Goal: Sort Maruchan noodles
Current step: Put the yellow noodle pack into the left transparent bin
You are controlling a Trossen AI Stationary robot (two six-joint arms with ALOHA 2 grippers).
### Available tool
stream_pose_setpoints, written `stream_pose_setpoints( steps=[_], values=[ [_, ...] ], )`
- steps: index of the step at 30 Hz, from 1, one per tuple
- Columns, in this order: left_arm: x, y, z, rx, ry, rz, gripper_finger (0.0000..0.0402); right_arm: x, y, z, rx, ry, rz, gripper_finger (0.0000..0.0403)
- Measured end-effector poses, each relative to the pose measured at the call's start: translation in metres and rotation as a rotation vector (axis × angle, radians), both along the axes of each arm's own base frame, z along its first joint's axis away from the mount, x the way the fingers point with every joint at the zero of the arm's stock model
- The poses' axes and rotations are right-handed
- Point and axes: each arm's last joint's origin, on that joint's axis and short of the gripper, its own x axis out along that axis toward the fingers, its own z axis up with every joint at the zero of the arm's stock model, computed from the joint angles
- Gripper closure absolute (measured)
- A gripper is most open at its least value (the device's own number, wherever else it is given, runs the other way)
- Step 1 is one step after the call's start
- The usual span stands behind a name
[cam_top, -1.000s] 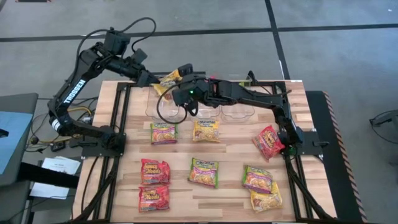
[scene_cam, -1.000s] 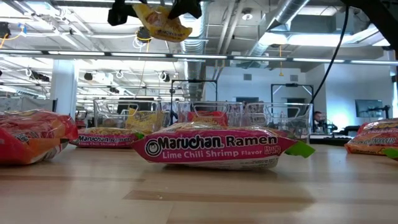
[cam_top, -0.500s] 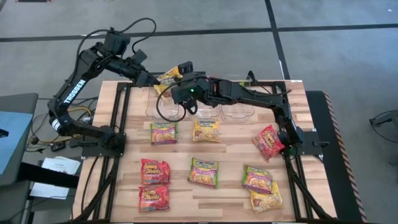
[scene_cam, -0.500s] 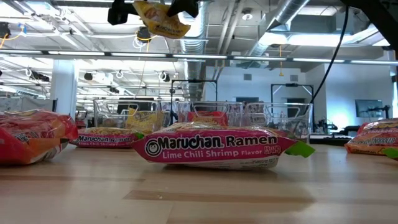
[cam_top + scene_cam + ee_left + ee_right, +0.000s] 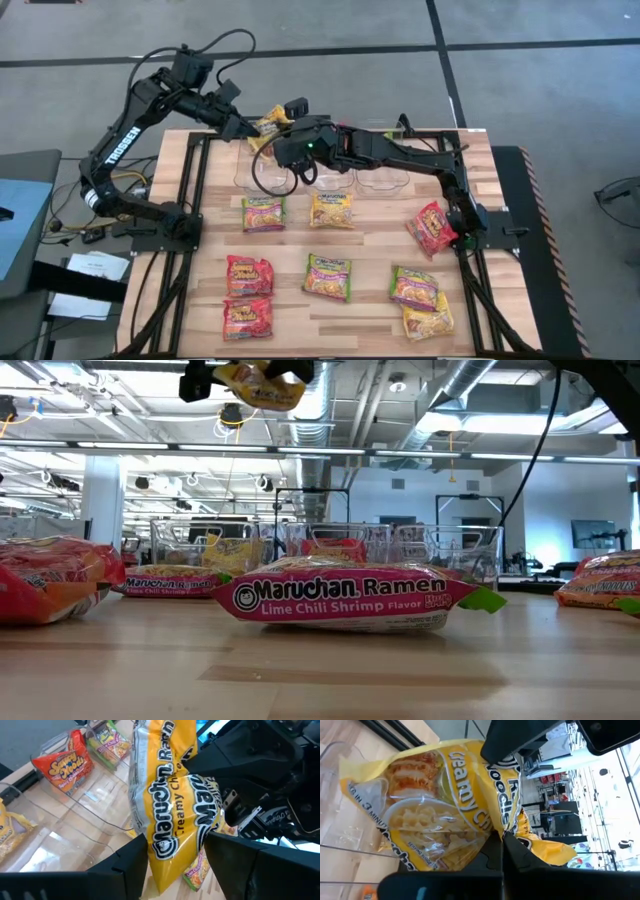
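Right gripper is clamped fully shut on an edge of the yellow packet, held in the air above the clear bins at the table's far side. Left gripper straddles the same packet, jaws wide; whether its fingers press it cannot be told. Judgement: a hand-over. One grip should seat firmly before the other releases, keeping the packet over the bins.

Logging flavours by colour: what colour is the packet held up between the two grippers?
Yellow, with dark lettering; the held packet shows best in the right wrist view.
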Motion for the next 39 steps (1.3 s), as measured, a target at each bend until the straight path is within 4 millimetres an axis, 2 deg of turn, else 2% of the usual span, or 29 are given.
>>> stream_pose_setpoints(
  steps=[10, 15, 21, 31, 39],
  values=[
    [0.0018, -0.0006, 0.0007, 0.041, -0.001, -0.015, 0.0344, 0.0001, -0.0002, 0.0003, -0.002, -0.001, 0.000, 0.0398],
    [0.0019, -0.0005, 0.0010, 0.061, -0.002, -0.027, 0.0382, -0.0002, -0.0004, -0.0002, -0.003, 0.005, -0.002, 0.0398],
    [0.0012, -0.0006, 0.0014, 0.097, 0.008, -0.026, 0.0393, -0.0002, -0.0007, -0.0003, -0.005, 0.005, -0.010, 0.0379],
    [0.0006, 0.0007, 0.0007, 0.177, 0.047, -0.014, 0.0401, -0.0008, -0.0045, 0.0002, 0.031, -0.039, -0.051, 0.0300],
    [-0.0010, 0.0035, -0.0008, 0.269, 0.125, 0.039, 0.0401, -0.0062, -0.0079, 0.0041, -0.028, -0.028, -0.168, 0.0245]
  ],
)
